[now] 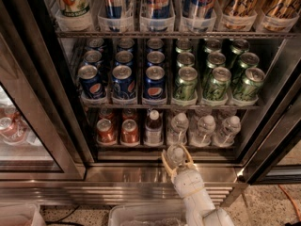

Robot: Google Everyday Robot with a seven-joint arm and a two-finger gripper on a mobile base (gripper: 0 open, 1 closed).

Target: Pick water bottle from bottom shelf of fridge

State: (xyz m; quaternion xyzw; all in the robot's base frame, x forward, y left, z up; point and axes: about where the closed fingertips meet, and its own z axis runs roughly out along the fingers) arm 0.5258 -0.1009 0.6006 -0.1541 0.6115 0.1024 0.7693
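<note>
The fridge point(42, 102) stands open with its black frame and steel base strip. On the bottom shelf point(160, 146) three clear water bottles with white caps point(205, 129) stand at the right. My gripper point(178, 162) is at the shelf's front edge, just outside the fridge. Its tan fingers point(165, 159) are closed around a water bottle point(178, 154), whose white cap shows between them. The white arm comes up from the bottom of the view.
Two red cans point(106, 130) and a white-capped bottle of brown liquid point(153, 127) stand at the left of the bottom shelf. Blue cans point(123, 81) and green cans point(216, 83) fill the rack above. A clear bin point(136, 215) sits on the floor below.
</note>
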